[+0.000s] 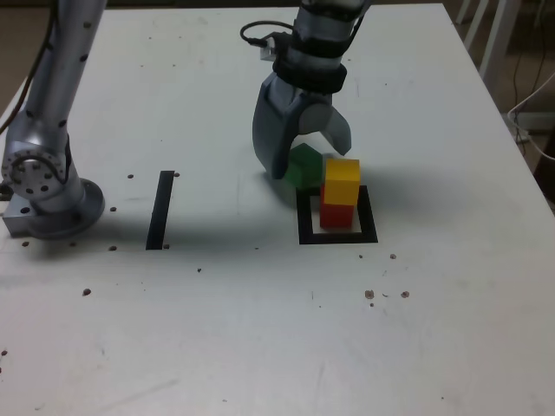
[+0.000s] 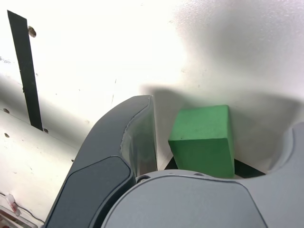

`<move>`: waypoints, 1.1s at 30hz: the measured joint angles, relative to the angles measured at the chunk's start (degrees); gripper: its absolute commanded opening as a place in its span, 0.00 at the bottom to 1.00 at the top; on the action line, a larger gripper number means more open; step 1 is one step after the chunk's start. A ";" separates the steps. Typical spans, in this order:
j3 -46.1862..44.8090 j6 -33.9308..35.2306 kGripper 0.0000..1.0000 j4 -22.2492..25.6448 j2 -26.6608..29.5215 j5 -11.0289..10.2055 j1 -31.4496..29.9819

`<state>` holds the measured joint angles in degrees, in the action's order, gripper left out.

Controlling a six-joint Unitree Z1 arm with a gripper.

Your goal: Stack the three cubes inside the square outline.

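Hidden from you: part of the green cube [image 1: 303, 167], behind the claw [image 1: 310, 160]
Claw: jaws wide, gripping nothing
Green cube: between your fingers
Yellow cube [image 1: 342, 182]: just right, on red [image 1: 336, 214], inside the square outline [image 1: 368, 214]

the yellow cube [image 1: 342, 180] sits on the red cube [image 1: 336, 215] within the square outline [image 1: 368, 215], green cube [image 1: 303, 167] just beside.
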<state>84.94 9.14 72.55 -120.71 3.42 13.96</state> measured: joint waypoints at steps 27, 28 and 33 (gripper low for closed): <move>0.33 -2.09 0.25 -1.23 -1.06 -0.30 0.18; 0.36 -2.16 0.25 -1.23 -1.05 -0.36 0.18; 0.40 -2.69 0.25 -1.08 -0.74 -0.98 0.18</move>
<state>85.34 6.44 71.47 -121.45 2.44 14.14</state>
